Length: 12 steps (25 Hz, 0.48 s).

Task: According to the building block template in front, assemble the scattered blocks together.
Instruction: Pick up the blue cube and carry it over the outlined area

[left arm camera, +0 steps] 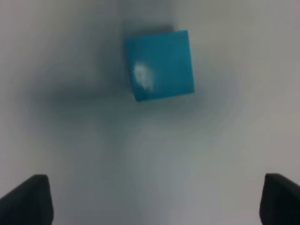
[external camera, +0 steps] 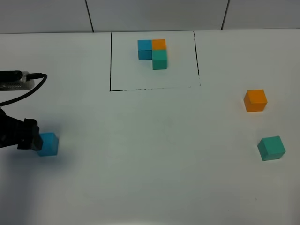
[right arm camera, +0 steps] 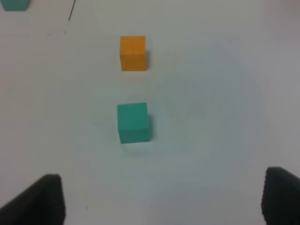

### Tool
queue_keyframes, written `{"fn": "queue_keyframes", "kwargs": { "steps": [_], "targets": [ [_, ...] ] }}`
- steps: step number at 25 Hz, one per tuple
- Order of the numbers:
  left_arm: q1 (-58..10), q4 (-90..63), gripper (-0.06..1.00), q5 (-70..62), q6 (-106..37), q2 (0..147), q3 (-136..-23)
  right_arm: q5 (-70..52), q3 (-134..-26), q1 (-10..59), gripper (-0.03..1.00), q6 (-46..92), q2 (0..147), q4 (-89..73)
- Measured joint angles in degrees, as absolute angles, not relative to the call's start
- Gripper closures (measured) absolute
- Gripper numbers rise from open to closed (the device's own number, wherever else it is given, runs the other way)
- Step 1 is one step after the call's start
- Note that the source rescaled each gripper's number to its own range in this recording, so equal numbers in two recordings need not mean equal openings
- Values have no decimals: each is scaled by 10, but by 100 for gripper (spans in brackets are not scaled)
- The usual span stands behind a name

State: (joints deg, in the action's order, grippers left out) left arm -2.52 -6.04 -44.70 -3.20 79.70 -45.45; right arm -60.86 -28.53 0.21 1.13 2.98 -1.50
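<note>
Although the left end effector (external camera: 33, 136) hangs spread and empty just beside the blue cube (external camera: 48, 144) at the left of the worktop (external camera: 150, 178), nothing is gripped; template (external camera: 153, 53) far centre, orange cube (external camera: 255, 100) and teal-green cube (external camera: 271, 148) right. The right end effector (right arm camera: 161, 199) is also spread, short of both. Cubes likely light, rigid, matte: pinch opposite flat faces squarely.

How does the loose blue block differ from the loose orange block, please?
The loose blue block lies far left, just ahead of the open left gripper; the loose orange block lies far right, with no gripper beside it in the high view. The orange one has the teal-green block close by; the blue one stands alone. Both are plain, unheld cubes.
</note>
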Motion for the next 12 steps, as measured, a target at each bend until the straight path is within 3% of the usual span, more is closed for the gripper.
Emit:
{"fn": "queue_keyframes", "kwargs": {
  "steps": [12],
  "targets": [
    [-25, -55, -3, -376, 22, 895, -475, -609, -285, 2, 25, 11, 30, -15]
  ]
}}
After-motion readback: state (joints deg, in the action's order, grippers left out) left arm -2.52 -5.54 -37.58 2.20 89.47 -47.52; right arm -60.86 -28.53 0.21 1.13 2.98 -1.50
